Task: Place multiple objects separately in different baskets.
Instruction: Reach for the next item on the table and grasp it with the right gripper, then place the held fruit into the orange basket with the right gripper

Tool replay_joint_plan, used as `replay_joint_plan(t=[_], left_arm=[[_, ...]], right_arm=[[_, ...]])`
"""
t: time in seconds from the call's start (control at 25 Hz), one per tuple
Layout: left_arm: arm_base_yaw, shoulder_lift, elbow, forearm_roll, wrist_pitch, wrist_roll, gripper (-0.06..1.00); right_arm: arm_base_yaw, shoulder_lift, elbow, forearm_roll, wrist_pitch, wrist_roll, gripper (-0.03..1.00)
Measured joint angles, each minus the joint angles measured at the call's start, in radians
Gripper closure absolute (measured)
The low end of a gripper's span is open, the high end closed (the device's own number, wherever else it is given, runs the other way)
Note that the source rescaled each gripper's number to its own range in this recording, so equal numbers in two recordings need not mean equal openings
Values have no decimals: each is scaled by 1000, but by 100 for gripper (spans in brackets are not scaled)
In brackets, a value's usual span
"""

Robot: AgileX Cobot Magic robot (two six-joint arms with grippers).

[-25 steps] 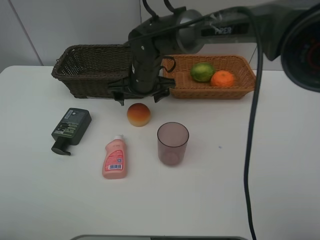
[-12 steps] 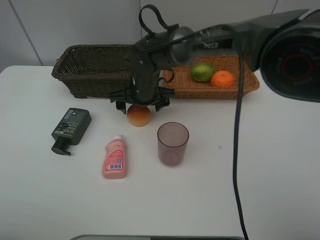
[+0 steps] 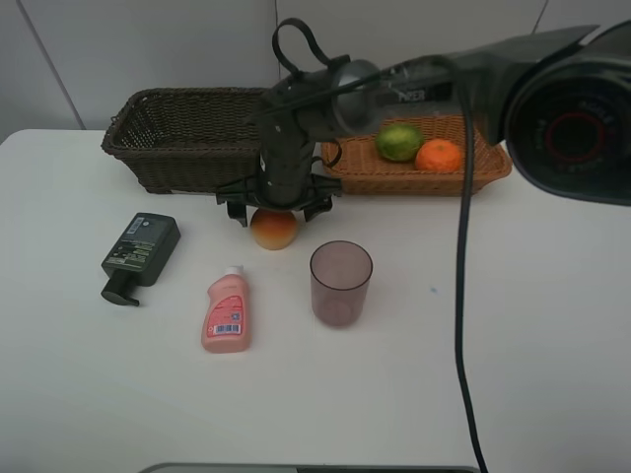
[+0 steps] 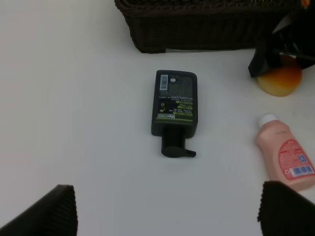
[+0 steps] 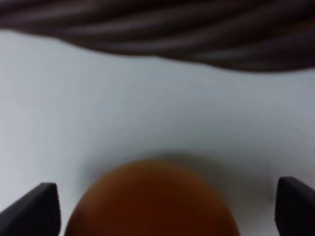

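My right gripper (image 3: 275, 211) is open and straddles the red-yellow peach (image 3: 274, 230) from above, on the table in front of the dark brown basket (image 3: 177, 138). In the right wrist view the peach (image 5: 152, 196) sits between the spread fingers (image 5: 34, 209). The lime (image 3: 398, 141) and orange (image 3: 439, 155) lie in the tan basket (image 3: 473, 175). The dark green pump bottle (image 3: 141, 249), pink bottle (image 3: 227, 313) and purplish tumbler (image 3: 340, 283) are on the table. My left gripper (image 4: 165, 216) is open, above and short of the pump bottle (image 4: 174, 105).
The right arm (image 3: 414, 74) reaches across the tan basket from the right. The dark basket's front wall (image 5: 157, 29) is close behind the peach. The pink bottle (image 4: 285, 157) lies beside the pump bottle. Bare white table (image 3: 513, 345) spreads at the front and right.
My right gripper has come down from in front of the dark basket onto the peach, its jaws staying open. Nothing else has moved.
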State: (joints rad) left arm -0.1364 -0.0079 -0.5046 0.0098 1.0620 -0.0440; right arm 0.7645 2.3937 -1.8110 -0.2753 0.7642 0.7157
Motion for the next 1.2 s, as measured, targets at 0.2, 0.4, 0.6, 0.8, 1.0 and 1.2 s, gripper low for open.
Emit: replay_joint_plan(t=[0.2, 0.4, 0.6, 0.8, 1.0, 1.2], left_arm=[[0, 0, 0, 0, 0, 0, 10], [0, 0, 0, 0, 0, 0, 10], [0, 0, 0, 0, 0, 0, 10], [0, 0, 0, 0, 0, 0, 10], [0, 0, 0, 0, 0, 0, 10], [0, 0, 0, 0, 0, 0, 10]], right_arm=[[0, 12, -2, 5, 5, 0, 1], [0, 12, -2, 5, 8, 2, 28], [0, 12, -2, 6, 12, 2, 34], [0, 12, -2, 6, 16, 2, 34], [0, 12, -2, 6, 18, 2, 34], [0, 12, -3, 7, 19, 2, 34]])
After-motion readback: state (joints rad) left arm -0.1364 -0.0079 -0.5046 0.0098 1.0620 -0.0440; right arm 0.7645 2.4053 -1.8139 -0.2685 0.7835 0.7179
